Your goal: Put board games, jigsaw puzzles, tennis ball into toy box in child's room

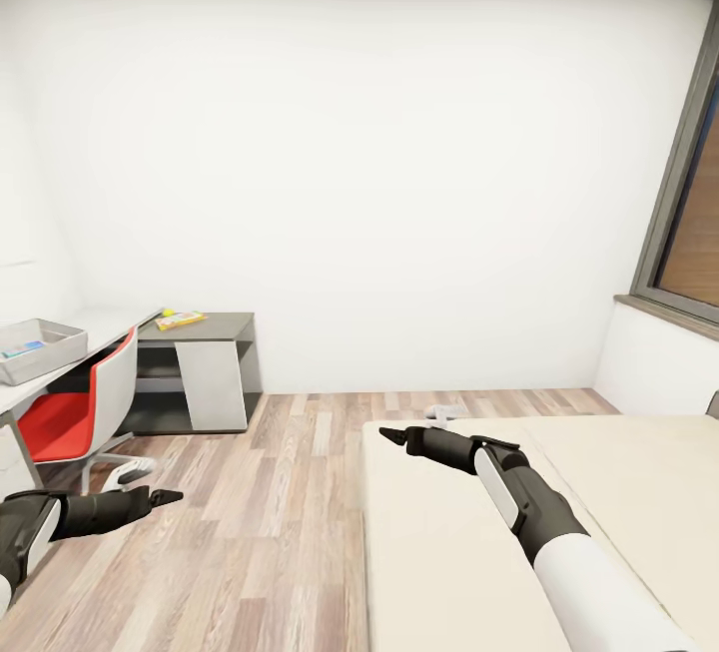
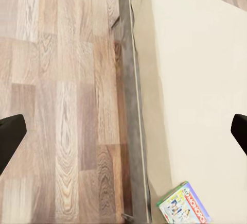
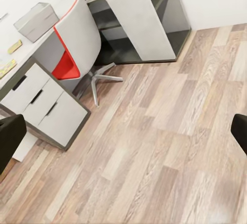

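The grey toy box (image 1: 42, 344) (image 3: 36, 20) stands on the pale table (image 1: 100, 325) (image 3: 31, 54) at the far left, with a blue-printed flat thing inside. Small flat yellowish pieces (image 3: 14, 47) lie on the table beside it; I cannot tell what they are. A white-green board game (image 2: 183, 206) with red lettering lies on the bed (image 1: 599, 492) (image 2: 206, 80) near its edge. My left gripper (image 1: 165, 497) (image 2: 123, 136) hangs open over the floor beside the bed. My right gripper (image 1: 392, 435) (image 3: 123, 136) is open and empty at the bed's far left corner in my head view.
A red and grey swivel chair (image 1: 90, 402) (image 3: 77, 44) stands at the table. A low dark cabinet (image 1: 205, 372) (image 3: 139, 23) beside it carries a flat yellow printed thing (image 1: 182, 320). Wood-plank floor (image 1: 260, 512) lies between table and bed. A window (image 1: 694, 223) is at right.
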